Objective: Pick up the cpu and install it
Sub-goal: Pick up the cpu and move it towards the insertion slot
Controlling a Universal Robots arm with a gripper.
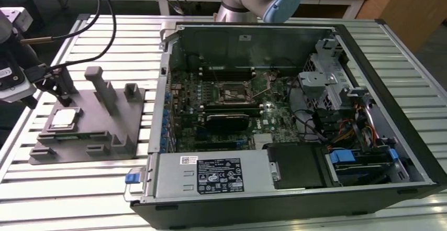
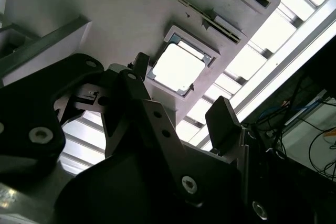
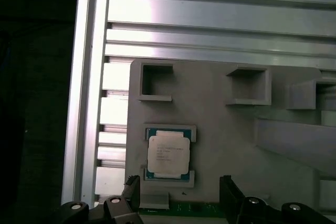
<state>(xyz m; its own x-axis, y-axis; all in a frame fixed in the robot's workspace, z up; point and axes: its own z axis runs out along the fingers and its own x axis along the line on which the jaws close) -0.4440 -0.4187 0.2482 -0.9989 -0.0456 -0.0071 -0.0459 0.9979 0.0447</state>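
The cpu (image 1: 64, 118) is a small silvery square chip lying flat in a shallow recess of the grey fixture (image 1: 104, 136), at the exterior view's left. My gripper (image 1: 56, 97) hovers just above and slightly off to one side of the chip. In both wrist views the cpu (image 2: 177, 69) (image 3: 168, 153) lies beyond the dark fingers (image 2: 223, 124) (image 3: 227, 187), which stand apart with nothing between them. The gripper (image 2: 181, 95) (image 3: 178, 184) is open and clear of the chip. The motherboard socket (image 1: 234, 92) sits inside the open computer case.
The fixture carries upright grey posts (image 1: 101, 87) close to my gripper. The open computer case (image 1: 293, 194) is on the exterior view's right, with a black block (image 1: 227, 122) below the socket and cables at its right side. The slatted metal table (image 1: 70, 189) lies underneath.
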